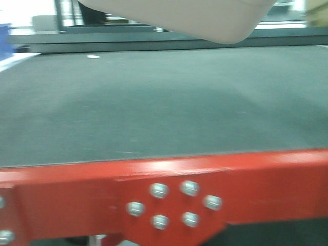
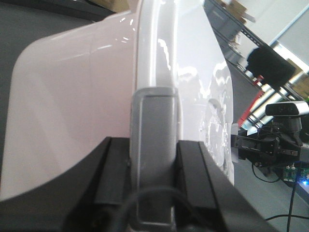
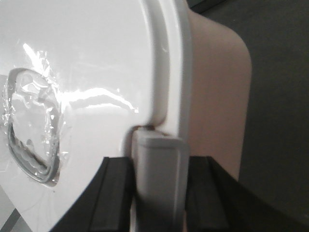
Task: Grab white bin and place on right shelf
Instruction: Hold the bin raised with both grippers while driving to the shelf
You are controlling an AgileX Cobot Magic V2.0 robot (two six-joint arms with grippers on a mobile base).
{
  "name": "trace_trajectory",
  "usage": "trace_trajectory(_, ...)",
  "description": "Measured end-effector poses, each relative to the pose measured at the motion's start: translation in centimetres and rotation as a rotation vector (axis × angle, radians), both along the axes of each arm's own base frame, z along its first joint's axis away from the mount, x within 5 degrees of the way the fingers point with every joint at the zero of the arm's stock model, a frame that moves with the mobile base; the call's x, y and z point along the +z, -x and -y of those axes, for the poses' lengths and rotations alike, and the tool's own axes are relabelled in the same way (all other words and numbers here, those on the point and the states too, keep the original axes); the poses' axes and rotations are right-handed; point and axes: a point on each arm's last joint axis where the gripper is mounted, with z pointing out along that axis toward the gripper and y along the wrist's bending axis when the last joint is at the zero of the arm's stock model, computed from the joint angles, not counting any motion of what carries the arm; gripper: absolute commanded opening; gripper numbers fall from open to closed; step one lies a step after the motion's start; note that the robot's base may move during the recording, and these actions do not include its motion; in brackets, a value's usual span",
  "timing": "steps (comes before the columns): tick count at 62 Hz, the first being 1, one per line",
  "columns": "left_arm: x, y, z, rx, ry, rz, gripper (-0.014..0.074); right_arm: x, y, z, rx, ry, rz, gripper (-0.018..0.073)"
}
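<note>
The white bin (image 1: 205, 18) hangs above the dark mat, and only its pale rounded underside shows at the top of the front view. In the left wrist view my left gripper (image 2: 154, 150) is shut on the grey handle clip (image 2: 154, 116) at one end of the white bin (image 2: 72, 96). My right gripper (image 3: 159, 166) is shut on the grey clip (image 3: 161, 150) at the other end of the bin (image 3: 87, 63), beside the lid's taped grey recess (image 3: 31, 125). The right shelf is out of view.
A red-framed table (image 1: 164, 177) with a dark mat (image 1: 154, 102) lies right below and ahead. A blue bin (image 1: 4, 43) sits at its far left and a small white object (image 1: 93, 56) lies on the mat. Black equipment (image 2: 270, 140) stands beyond the bin.
</note>
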Motion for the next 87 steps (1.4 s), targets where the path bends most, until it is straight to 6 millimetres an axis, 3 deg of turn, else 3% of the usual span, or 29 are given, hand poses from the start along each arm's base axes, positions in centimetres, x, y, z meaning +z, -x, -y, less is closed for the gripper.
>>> trace_trajectory(87,-0.01,0.03,0.02,-0.004,0.000,-0.001,-0.0118,-0.01,0.00,0.00,0.001,0.004,0.002,0.0055)
